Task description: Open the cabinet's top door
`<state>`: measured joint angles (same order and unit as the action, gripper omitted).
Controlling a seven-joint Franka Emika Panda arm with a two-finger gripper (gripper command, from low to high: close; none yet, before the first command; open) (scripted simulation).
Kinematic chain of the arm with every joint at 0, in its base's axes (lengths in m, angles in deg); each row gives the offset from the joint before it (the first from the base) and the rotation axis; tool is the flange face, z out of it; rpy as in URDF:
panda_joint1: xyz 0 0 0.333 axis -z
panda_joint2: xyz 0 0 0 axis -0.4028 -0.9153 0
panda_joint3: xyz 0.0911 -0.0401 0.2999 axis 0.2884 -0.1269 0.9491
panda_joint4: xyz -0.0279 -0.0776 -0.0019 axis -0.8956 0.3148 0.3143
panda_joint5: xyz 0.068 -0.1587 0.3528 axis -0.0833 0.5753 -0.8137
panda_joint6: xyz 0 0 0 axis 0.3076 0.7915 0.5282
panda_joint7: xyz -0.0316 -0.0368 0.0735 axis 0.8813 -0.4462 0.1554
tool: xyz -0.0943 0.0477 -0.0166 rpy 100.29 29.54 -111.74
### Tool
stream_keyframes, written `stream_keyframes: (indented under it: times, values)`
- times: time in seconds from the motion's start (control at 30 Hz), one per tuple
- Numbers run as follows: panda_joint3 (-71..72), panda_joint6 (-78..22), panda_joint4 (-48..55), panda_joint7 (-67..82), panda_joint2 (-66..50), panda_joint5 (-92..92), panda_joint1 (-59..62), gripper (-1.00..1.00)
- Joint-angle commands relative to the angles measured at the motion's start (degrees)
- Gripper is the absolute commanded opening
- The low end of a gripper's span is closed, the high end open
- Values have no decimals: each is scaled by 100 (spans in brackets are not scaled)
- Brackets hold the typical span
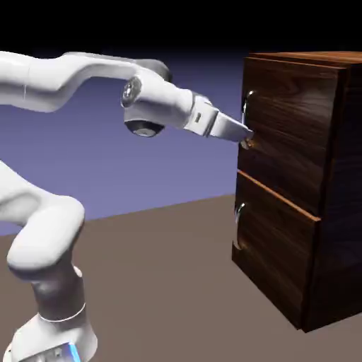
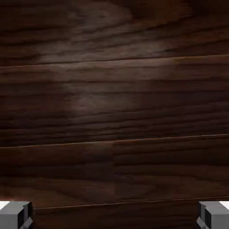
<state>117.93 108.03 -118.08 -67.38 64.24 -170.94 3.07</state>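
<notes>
Dark walnut-grained top door (image 1: 293, 127), upright

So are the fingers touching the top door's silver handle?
Cannot tell. In the exterior view, the fingers overlap the handle's lower end, hiding any contact or gap; the hand view shows no handle.

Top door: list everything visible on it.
The top door is dark, wood-grained and upright, forming the cabinet's upper front above a matching lower door. It looks shut. A strip of lighter orange wood runs along its bottom edge. A curved silver handle sits near its far side edge. The gripper is at the handle's lower end; contact can't be confirmed.
</notes>
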Motion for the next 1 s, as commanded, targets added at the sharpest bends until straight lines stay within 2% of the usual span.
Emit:
stream_keyframes:
  times: [0.0,0.97]
  values:
    - [90,-9,37,176,37,-250,77,0]
    - [2697,-265,1117,5269,1110,-7477,2312,0]
